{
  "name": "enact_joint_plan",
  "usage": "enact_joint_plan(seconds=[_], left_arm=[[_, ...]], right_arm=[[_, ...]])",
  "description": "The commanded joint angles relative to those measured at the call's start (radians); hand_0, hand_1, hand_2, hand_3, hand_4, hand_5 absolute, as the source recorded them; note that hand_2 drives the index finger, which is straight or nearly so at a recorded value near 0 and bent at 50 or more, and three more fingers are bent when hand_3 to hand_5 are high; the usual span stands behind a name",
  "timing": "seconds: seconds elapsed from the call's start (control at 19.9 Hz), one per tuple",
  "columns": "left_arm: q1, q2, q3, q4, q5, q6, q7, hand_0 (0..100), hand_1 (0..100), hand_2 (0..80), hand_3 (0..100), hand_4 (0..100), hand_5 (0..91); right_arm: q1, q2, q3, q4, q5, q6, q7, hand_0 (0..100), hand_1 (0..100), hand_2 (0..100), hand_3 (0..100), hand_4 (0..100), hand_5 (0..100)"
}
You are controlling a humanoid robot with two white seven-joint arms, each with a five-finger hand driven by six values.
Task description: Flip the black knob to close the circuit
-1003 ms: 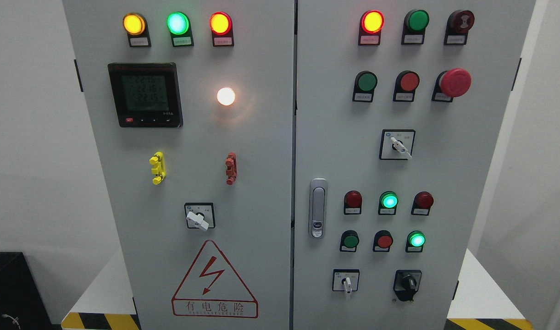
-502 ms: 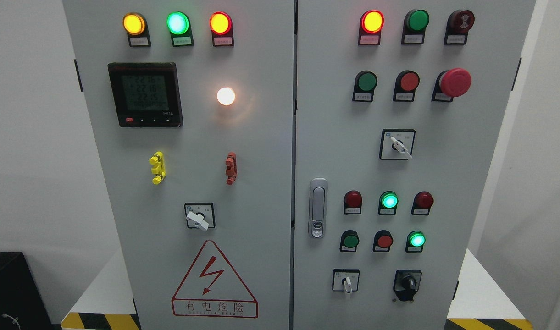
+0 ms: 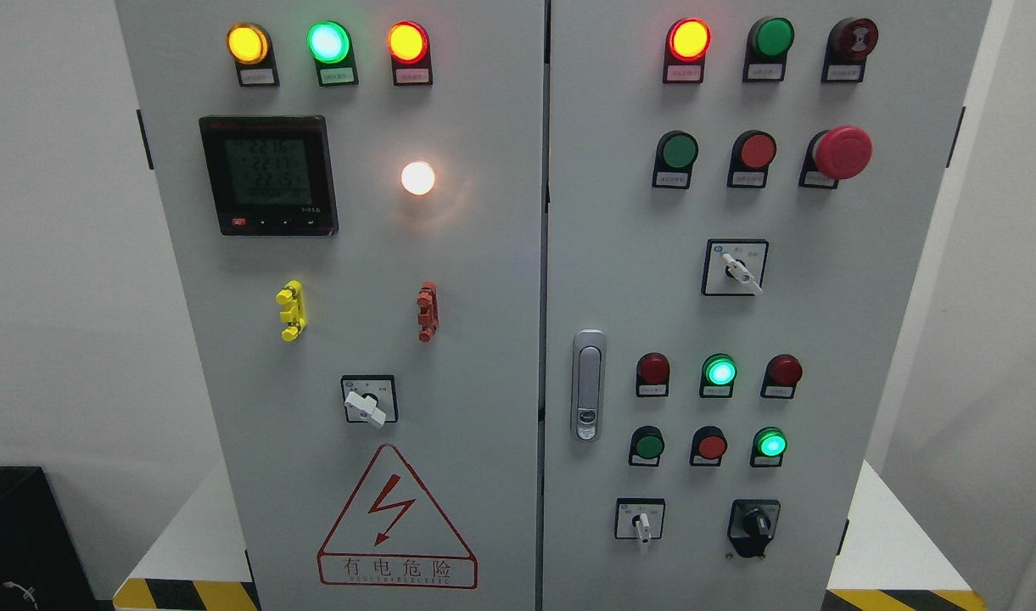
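The black knob (image 3: 753, 526) sits at the lower right of the grey cabinet's right door (image 3: 619, 280), on a black base, its handle pointing roughly up and down. A white selector switch (image 3: 641, 523) is to its left. Above it are two lit green lamps (image 3: 770, 444) (image 3: 719, 372) among unlit red and green buttons. Neither of my hands shows in the head view.
The right door also carries a red mushroom stop button (image 3: 842, 153), a white-handled selector (image 3: 741, 271) and a metal door latch (image 3: 587, 384). The left door has a digital meter (image 3: 268, 176), lit lamps, a white selector (image 3: 366, 406) and a red warning triangle (image 3: 394, 522).
None apart from the meter's digits flickering.
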Motion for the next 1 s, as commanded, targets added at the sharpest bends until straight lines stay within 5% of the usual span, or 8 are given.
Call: enact_joint_plan(seconds=[0.0, 0.7, 0.95], left_arm=[[0.000, 0.000, -0.021, 0.021, -0.021, 0.001, 0.001, 0, 0, 0.0, 0, 0, 0.0], [0.000, 0.000, -0.021, 0.021, -0.021, -0.001, 0.001, 0, 0, 0.0, 0, 0, 0.0], [0.000, 0.000, -0.021, 0.021, -0.021, 0.001, -0.001, 0, 0, 0.0, 0, 0, 0.0]], right_arm=[[-0.006, -0.021, 0.003, -0.288, 0.004, -0.004, -0.011, 0, 12, 0, 0, 0, 0], [0.000, -0.013, -0.097, -0.566, 0.005, -0.086, -0.026, 0, 12, 0, 0, 0, 0], [0.032, -0.014, -0.083, -0.687, 0.010, -0.086, -0.032, 0, 12, 0, 0, 0, 0]])
